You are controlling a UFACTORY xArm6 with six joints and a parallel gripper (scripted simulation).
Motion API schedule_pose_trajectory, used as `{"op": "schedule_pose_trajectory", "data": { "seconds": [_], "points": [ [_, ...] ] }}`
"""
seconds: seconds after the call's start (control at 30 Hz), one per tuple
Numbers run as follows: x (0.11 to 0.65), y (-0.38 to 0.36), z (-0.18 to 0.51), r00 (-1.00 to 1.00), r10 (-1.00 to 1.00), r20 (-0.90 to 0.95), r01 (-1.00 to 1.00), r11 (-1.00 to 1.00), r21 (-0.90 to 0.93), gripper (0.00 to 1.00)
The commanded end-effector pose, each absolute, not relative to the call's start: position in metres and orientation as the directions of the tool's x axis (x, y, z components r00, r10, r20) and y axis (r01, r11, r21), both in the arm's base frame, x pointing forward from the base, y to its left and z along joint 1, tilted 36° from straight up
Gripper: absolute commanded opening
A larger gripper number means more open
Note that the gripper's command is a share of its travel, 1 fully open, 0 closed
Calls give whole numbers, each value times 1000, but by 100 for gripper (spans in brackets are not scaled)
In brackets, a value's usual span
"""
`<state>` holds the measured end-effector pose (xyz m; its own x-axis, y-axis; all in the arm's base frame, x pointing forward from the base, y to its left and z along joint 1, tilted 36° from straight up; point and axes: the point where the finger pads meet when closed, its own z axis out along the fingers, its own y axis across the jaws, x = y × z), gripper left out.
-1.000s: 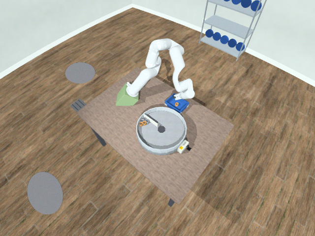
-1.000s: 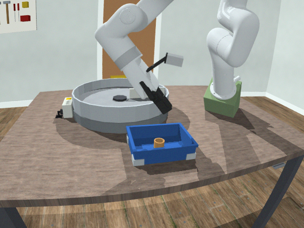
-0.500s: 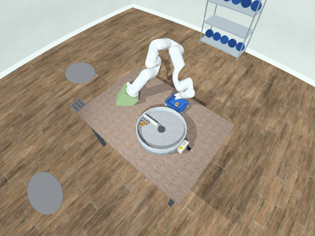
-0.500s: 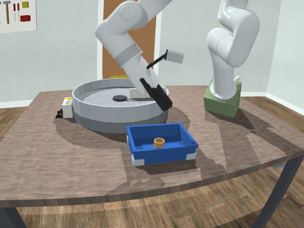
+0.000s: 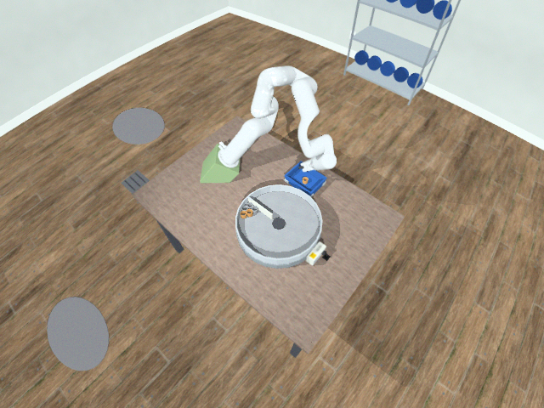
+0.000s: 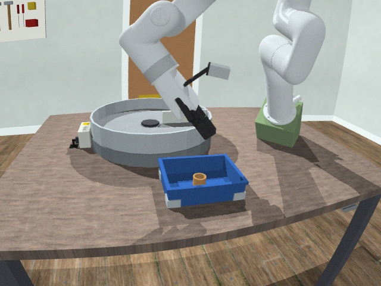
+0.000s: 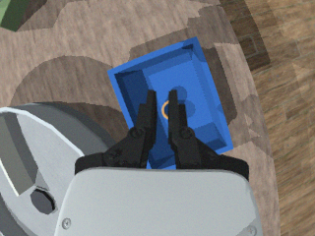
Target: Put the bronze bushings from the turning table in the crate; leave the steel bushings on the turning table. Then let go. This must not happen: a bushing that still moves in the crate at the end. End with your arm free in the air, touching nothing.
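The blue crate (image 5: 291,175) (image 6: 212,196) (image 7: 209,98) holds one upright bronze bushing (image 5: 305,178) (image 6: 199,180) (image 7: 163,109). My gripper (image 6: 208,134) (image 7: 162,101) is above the crate and tilted. Its fingers stand a small gap apart with nothing between them, and the right finger partly covers the bushing in the wrist view. The round grey turning table (image 5: 298,211) (image 6: 122,143) stands beside the crate. Two bronze bushings (image 5: 249,212) lie on it near its wall, against a group of steel bushings (image 5: 250,205). In the exterior view these are hidden.
A pale bar (image 5: 261,207) (image 6: 171,117) reaches from the turning table's wall towards its dark hub (image 5: 278,223) (image 6: 150,123). A small white box (image 5: 315,253) (image 6: 84,135) sits on the table's outer side. The green arm base (image 5: 217,172) (image 6: 277,132) stands on the worktop.
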<state>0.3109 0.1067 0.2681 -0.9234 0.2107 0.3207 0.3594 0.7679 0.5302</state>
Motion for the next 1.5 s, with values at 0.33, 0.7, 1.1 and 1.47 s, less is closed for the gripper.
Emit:
{"op": "schedule_pose_trajectory", "data": {
  "seconds": [0.33, 0.7, 1.1, 1.47],
  "points": [
    [311, 107, 269, -924, 211, 318, 358, 768, 531, 12],
    [311, 106, 269, -924, 211, 318, 358, 768, 531, 10],
    [309, 87, 259, -942, 172, 289, 304, 803, 512, 10],
    [299, 28, 229, -976, 37, 214, 130, 888, 440, 10]
  ]
}}
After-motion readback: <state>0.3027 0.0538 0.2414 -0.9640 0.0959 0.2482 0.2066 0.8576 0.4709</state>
